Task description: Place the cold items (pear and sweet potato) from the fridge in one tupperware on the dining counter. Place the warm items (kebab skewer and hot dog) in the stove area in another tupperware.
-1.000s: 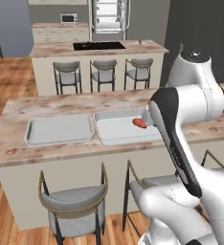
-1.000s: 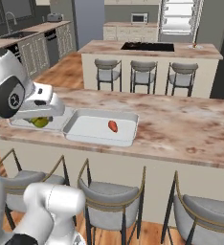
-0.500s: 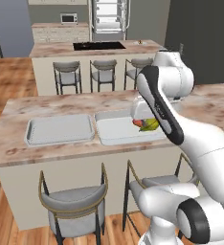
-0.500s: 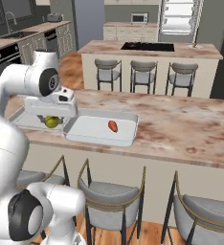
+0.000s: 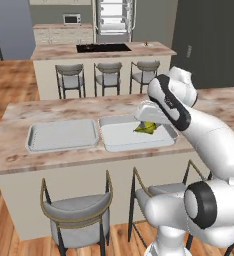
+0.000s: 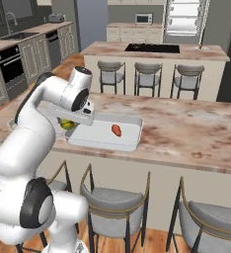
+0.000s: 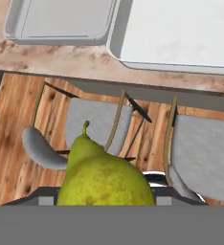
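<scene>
Hand view is showing the pear [image 7: 106,179] clamped in the gripper [image 7: 106,203], stem pointing away from the palm. Left base view is placing the gripper [image 5: 148,125] short of the right tupperware [image 5: 120,145] on the tabletop [image 5: 14,152], where the sweet potato [image 6: 116,130] is lying; the pear's drop lies further ahead.

Arm [image 5: 209,135] outstretched, jaws around pear [image 7: 104,179]
</scene>
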### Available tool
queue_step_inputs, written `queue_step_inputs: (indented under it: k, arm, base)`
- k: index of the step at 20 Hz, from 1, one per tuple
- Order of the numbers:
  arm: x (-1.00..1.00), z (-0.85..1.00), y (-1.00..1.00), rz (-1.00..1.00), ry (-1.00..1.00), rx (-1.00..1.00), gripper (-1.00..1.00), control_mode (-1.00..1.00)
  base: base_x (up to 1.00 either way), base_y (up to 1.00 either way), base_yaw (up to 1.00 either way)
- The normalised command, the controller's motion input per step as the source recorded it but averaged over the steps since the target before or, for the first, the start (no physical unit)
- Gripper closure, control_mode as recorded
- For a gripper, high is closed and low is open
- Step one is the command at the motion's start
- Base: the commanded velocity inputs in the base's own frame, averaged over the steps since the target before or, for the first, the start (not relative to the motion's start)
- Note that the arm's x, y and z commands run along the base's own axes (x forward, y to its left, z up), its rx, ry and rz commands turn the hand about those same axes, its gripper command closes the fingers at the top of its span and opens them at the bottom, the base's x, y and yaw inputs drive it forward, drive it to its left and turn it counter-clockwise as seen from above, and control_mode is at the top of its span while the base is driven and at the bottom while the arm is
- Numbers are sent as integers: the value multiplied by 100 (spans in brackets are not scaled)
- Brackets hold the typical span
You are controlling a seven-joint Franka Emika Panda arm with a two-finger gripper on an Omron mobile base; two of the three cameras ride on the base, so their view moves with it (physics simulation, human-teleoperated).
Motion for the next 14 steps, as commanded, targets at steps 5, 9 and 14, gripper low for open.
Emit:
queue_step_inputs:
  k: [5, 9, 14]
  arm:
    - [79, -56, 0, 10, -6, 2, 100, -100]
    - [85, -40, 0, 1, 9, 0, 100, -100]
    - [72, -39, 0, 0, 8, 0, 100, -100]
  base:
    - [0, 0, 0]
    - [0, 0, 0]
    - [0, 0, 0]
